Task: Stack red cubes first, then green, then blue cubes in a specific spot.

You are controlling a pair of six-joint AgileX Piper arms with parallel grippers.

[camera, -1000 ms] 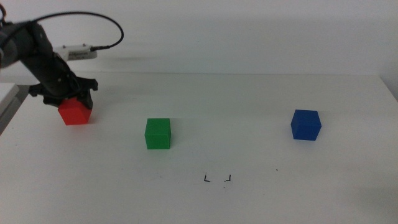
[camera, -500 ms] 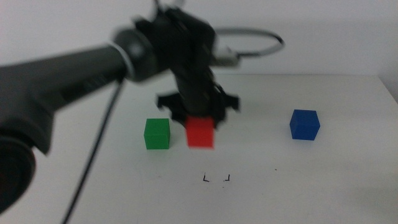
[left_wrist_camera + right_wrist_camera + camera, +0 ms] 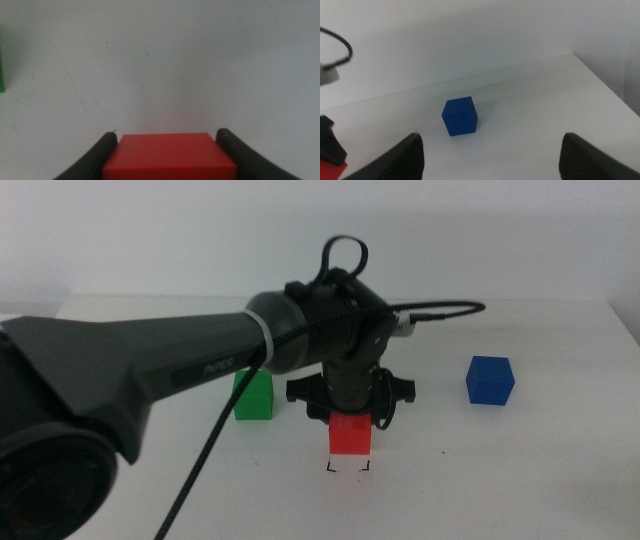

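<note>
Left gripper clamps red cube by opp. side faces, just above corner marks — rigid, likely light. Right gripper open, waiting.

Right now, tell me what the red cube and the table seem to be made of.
The red cube, held between the left hand's jaws just above the corner marks, looks like matte painted wood or plastic: flat even color, no glare, crisp edges; which one stays open. The table looks like a smooth white laminate with a faint sheen and small specks. The right hand waits open, facing the blue cube.
</note>
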